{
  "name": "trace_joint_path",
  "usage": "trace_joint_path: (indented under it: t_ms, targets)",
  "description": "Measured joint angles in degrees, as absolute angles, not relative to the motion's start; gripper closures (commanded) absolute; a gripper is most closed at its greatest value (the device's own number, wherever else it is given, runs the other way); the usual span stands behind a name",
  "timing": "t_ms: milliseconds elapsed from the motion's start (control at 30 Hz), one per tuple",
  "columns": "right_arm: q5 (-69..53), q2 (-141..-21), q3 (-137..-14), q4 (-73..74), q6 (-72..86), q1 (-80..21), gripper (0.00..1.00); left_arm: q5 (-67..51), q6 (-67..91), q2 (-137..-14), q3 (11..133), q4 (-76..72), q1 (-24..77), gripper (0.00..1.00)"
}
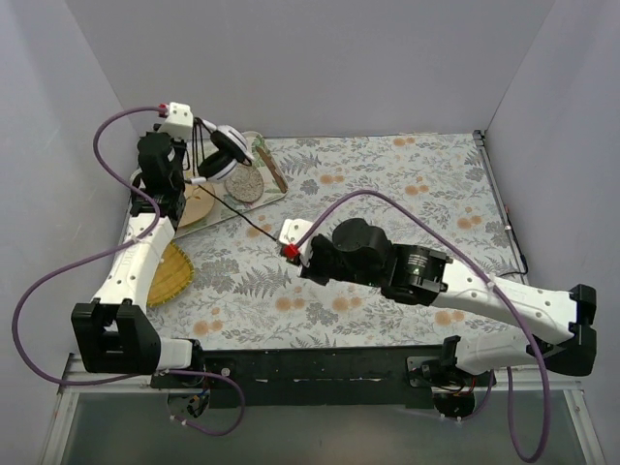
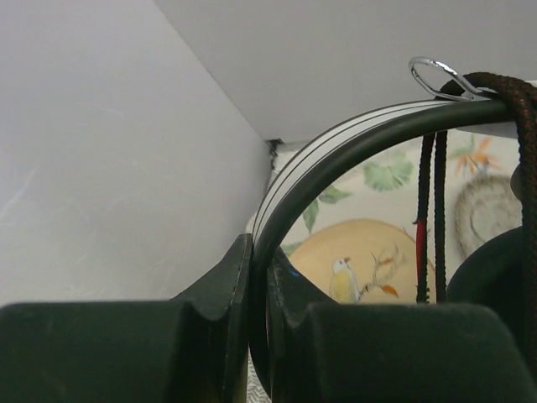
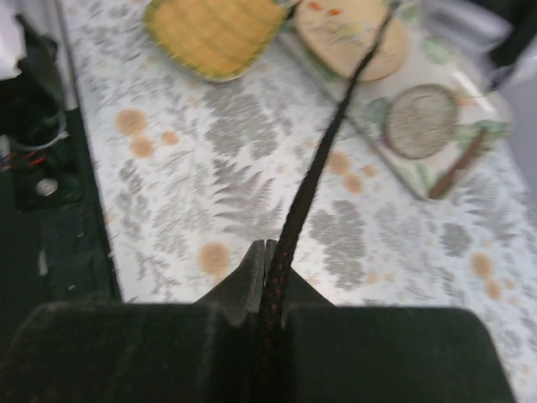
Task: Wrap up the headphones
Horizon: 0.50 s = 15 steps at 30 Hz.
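Note:
The headphones (image 1: 225, 152) with white-and-black ear cups hang at the far left, held up off the table. My left gripper (image 1: 191, 145) is shut on their thin curved headband (image 2: 336, 151), which runs between the jaws. Loops of the thin black cable (image 2: 436, 210) hang over the band. The cable (image 1: 242, 215) stretches taut down to my right gripper (image 1: 291, 249), which is shut on the black braided cable with red flecks (image 3: 306, 193) high over the patterned cloth.
A glass tray (image 1: 273, 190) at far left holds a round grey coaster (image 1: 244, 184), a wooden stick (image 1: 272, 169) and a round bird-painted mat (image 1: 200, 203). A yellow woven mat (image 1: 167, 274) lies near the left arm. White walls close in on the left and back.

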<state>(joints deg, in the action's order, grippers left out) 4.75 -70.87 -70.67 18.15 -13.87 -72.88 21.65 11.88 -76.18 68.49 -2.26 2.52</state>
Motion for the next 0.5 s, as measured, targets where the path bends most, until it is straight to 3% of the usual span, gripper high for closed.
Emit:
trace_joint_path:
  t_ms: [233,500]
  targets:
    - [18.24,-71.07,-81.69,19.81,-20.47,-69.73,0.99,9.56,4.49,-68.93,55.96,6.35,5.82,1.00]
    - [17.89,-82.04,-101.84,21.93,-24.82,-53.47,0.99,-0.71,0.84,-54.50,53.17,20.14,16.08,1.00]
